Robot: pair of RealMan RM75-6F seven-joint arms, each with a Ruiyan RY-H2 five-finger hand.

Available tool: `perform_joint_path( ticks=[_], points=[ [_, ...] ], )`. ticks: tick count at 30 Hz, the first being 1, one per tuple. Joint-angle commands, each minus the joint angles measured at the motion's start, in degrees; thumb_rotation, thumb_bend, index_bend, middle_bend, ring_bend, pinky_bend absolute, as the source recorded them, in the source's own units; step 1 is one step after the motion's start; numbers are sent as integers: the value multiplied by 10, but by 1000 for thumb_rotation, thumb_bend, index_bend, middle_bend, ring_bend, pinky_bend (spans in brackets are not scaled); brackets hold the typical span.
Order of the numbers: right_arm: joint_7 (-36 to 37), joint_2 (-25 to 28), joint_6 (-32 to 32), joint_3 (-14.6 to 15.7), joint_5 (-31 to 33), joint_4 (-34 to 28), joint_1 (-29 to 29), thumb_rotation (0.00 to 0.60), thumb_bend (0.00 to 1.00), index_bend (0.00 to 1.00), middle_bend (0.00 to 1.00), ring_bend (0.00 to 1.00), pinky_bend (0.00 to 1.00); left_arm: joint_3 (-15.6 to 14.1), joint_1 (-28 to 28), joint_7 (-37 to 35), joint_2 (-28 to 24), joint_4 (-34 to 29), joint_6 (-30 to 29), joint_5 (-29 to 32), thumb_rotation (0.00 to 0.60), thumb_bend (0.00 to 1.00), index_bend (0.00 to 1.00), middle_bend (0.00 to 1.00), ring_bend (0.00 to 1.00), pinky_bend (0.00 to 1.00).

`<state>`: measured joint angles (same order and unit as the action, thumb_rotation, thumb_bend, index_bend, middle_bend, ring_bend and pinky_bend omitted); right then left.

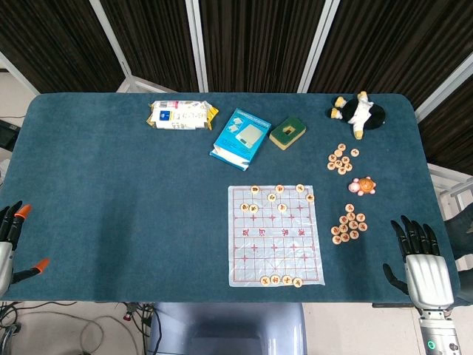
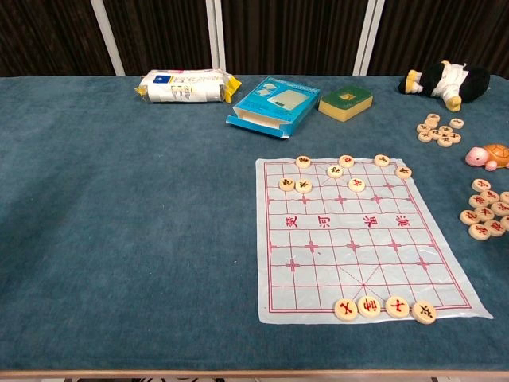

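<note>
The right hand (image 1: 423,259) hovers at the near right edge of the blue surface (image 1: 111,185), palm down, fingers spread apart and holding nothing. Nearest to it lies a heap of round wooden pieces (image 1: 349,224), just left of its fingertips but not touching them. The left hand (image 1: 11,240) sits at the far left edge, only partly in sight, its orange-tipped fingers apart and empty, well away from everything else. Neither hand shows in the chest view. Between the hands, toward the right, lies the board (image 1: 275,235), a thin sheet with a red grid; a row of pieces stands along its near edge (image 2: 385,307) and a loose scatter sits near its far edge (image 2: 343,170). Right of the board, beyond the heap, is a small pink and orange turtle (image 1: 363,185), and further back a second heap (image 1: 340,158). Along the far side lie a white packet (image 1: 182,115), a blue box (image 1: 240,138) with one end open in the chest view, a green and yellow sponge (image 1: 287,133) just beside the box, and a black and white plush toy (image 1: 358,112) near the right corner.
</note>
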<state>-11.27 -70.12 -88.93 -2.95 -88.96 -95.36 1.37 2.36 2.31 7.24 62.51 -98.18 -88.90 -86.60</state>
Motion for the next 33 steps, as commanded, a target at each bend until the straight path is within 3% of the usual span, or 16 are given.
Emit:
perform_joint_path(
  ticks=[1, 33],
  points=[
    [2, 1, 2, 1, 0, -2, 0, 600, 367, 37, 0, 0, 0, 0, 0, 0, 0, 0, 1, 1, 600, 39, 0, 0, 0, 38],
    [12, -4, 42, 9, 12, -9, 14, 600, 367, 37, 0, 0, 0, 0, -4, 3, -3, -4, -4, 1, 600, 39, 0, 0, 0, 38]
  ],
)
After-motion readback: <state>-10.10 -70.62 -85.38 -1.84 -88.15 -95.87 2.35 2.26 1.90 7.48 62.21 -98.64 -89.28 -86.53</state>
